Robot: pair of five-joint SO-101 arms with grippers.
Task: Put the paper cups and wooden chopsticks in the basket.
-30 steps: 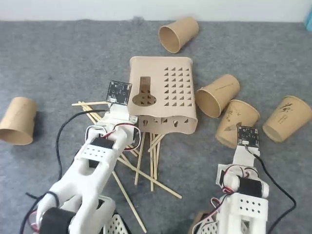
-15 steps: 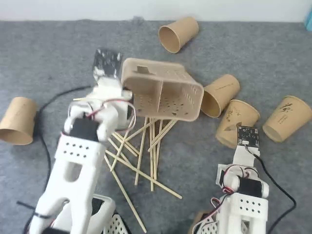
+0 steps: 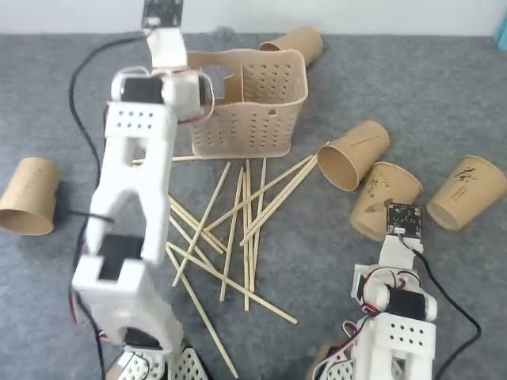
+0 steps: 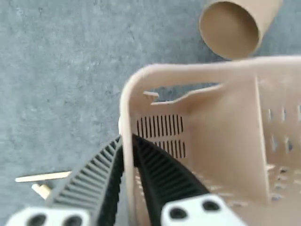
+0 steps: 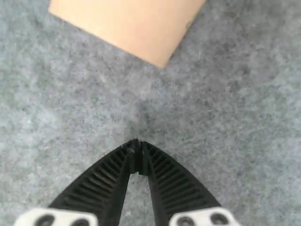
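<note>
Currently L gripper [image 4: 126,141] is clenched on the basket [image 3: 247,119] wall; basket upright at far side of counter [image 3: 412,87], chopsticks [image 3: 238,229] & cups [image 3: 354,154] lying loose outside it. R gripper [image 5: 136,143] closed, empty. Risk: thin-wall pinch slips or release is jerky, basket tips over.

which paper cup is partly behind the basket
The paper cup at the far edge, overlapped by the rim of the basket; the other four lie clear of the basket.
</note>
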